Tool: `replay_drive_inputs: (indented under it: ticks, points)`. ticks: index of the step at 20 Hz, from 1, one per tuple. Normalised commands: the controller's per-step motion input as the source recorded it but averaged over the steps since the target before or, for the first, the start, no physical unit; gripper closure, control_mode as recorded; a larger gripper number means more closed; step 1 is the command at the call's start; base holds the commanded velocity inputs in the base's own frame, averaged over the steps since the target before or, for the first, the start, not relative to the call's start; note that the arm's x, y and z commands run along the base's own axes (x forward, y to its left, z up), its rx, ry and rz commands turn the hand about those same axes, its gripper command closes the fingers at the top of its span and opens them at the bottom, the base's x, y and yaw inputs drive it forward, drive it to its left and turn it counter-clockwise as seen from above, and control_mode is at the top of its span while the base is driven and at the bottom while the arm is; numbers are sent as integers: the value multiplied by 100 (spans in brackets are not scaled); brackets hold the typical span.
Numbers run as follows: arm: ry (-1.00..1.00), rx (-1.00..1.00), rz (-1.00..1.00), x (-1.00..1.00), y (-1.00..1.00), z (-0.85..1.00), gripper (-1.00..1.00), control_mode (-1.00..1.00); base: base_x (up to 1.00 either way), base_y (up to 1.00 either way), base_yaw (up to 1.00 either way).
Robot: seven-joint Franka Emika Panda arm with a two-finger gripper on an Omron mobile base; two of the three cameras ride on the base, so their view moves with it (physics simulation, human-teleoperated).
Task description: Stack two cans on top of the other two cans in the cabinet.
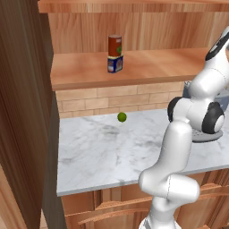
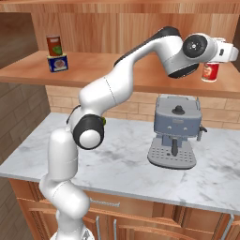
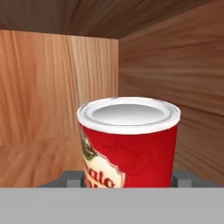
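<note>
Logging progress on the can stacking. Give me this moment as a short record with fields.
stack done: dark red can sits on the blue can, left part of the cabinet shelf
gripper: gripper shut on the bright red can at the right end of the shelf
held can: upright, lifted or resting cannot be told
counter: lime, coffee machine
fourth can: not identified
</note>
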Motion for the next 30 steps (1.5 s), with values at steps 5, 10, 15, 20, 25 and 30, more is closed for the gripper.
replay_drive_inputs:
  ticks: [5,10,15,20,25,30]
  points:
    - [0,0,0,9,0,-29,100,-100,0,0,0]
    - [0,0,1,10,0,-29,100,-100,0,0,0]
    - [0,0,1,10,0,-29,-100,-100,0,0,0]
    - [0,0,1,10,0,-21,-100,-100,0,0,0]
    - [0,0,0,9,-1,-17,-100,-100,0,0,0]
    - [0,0,0,10,-2,-13,-100,-100,0,0,0]
